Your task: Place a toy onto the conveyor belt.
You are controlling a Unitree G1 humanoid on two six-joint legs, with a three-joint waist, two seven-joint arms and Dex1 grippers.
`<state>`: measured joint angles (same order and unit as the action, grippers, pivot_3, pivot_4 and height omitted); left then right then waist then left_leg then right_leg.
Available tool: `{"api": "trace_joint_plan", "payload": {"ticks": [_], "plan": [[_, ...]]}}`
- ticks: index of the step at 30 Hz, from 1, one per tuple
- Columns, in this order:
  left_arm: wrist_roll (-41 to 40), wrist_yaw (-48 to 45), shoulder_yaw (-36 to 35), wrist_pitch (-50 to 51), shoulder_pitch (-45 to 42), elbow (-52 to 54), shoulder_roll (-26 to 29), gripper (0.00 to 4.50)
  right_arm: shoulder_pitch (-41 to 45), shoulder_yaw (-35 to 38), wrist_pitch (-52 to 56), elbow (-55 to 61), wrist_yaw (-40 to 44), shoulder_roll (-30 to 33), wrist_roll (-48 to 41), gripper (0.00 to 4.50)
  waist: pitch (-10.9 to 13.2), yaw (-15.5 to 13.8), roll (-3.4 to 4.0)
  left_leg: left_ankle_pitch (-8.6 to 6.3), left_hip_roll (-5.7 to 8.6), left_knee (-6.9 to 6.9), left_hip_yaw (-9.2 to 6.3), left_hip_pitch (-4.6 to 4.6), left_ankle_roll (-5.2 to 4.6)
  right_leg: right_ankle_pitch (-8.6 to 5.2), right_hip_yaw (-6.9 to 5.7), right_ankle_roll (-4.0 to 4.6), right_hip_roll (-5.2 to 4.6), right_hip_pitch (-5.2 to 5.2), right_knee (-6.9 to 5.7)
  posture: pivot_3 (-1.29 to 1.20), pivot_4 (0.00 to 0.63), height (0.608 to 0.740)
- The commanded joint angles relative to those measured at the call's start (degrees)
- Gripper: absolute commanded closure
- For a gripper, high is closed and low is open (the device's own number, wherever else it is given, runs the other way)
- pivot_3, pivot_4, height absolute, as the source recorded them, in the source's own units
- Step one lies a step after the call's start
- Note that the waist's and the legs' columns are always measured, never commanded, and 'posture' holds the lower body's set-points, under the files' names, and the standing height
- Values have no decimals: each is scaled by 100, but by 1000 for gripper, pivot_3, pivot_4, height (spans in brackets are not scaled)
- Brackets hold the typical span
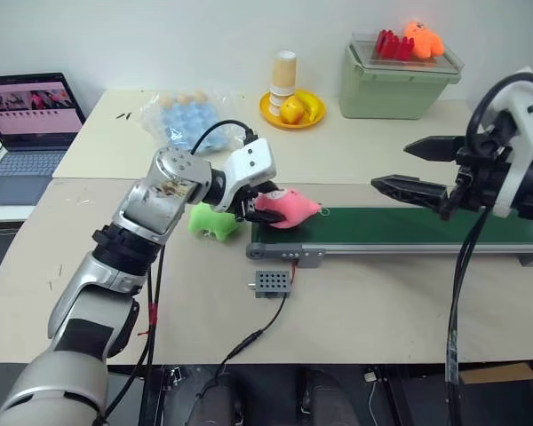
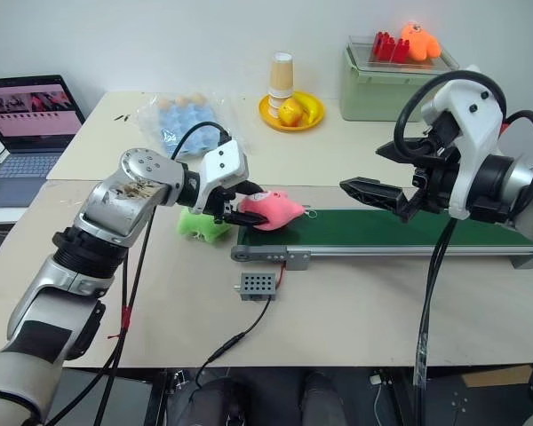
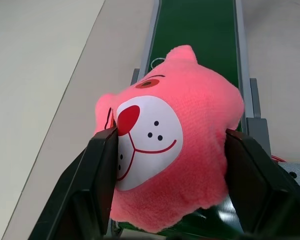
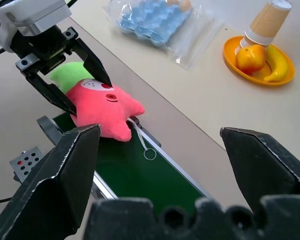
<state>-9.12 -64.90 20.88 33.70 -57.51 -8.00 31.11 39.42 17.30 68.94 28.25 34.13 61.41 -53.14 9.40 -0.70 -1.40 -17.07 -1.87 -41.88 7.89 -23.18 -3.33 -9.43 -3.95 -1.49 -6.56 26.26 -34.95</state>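
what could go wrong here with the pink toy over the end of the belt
The left hand holds the pink toy right over the conveyor belt end, so on release it may tip off onto the table. Its loop could snag at the belt's edge.

Pink plush toy (image 1: 289,207) over dark-green conveyor belt (image 1: 409,226)
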Motion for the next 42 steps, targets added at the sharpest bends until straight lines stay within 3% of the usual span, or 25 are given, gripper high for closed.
{"api": "trace_joint_plan", "payload": {"ticks": [1, 5, 13, 21, 31, 37, 42], "plan": [[-105, -67, -156, 82, 4, 83, -57, 1099, -4, 101, -117, 58, 162, 210, 13, 0, 0, -1, 0, 0, 0, 0, 0, 0, 0, 0, 0, 0, 0, 0, 0, 0, 150, 734], [-130, -69, -186, 169, 109, 205, -71, 32, 65, 4, -146, 20, 233, 263, 57, 0, 0, 2, 0, 0, 0, 0, 0, 0, 0, 0, 0, 0, 0, 0, 1, 0, 150, 734], [-165, -74, -258, 389, 296, 528, -45, 32, 154, -9, -144, 22, 270, 301, 44, 0, 0, 1, 0, 0, -3, -1, -1, 0, -1, 0, 1, 0, 0, 1, 0, 0, 150, 734], [-653, 115, -1030, 1217, -572, 290, -7, 32, 173, -60, -200, -61, 410, 363, 99, 0, 0, 2, 0, -2, -3, -3, -3, -3, -4, 0, 0, -2, -1, 0, 0, 0, 150, 734], [-267, 523, -1322, 1123, -438, -166, 1073, 32, 128, -305, -563, -267, 1299, 577, 149, 0, 0, 53, 0, 1, -4, -2, 2, 9, 1, -2, 4, -3, 0, 0, 0, 0, 150, 734], [-291, 1136, -1440, 1522, 181, 55, 912, 32, 509, -778, -781, -478, 1505, 415, 374, 0, 0, 6, 0, -1, -3, -3, 4, 1, -1, -1, 3, -3, -2, 1, -4, 0, 150, 734], [-167, 1754, -1460, 1464, 192, -849, 295, 32, 663, -985, -814, -551, 1474, 247, 511, 0, 2, -35, -3, -1, 1, -6, 1, -11, -2, 3, -7, -7, 0, -1, -1, 0, 150, 734]]}}
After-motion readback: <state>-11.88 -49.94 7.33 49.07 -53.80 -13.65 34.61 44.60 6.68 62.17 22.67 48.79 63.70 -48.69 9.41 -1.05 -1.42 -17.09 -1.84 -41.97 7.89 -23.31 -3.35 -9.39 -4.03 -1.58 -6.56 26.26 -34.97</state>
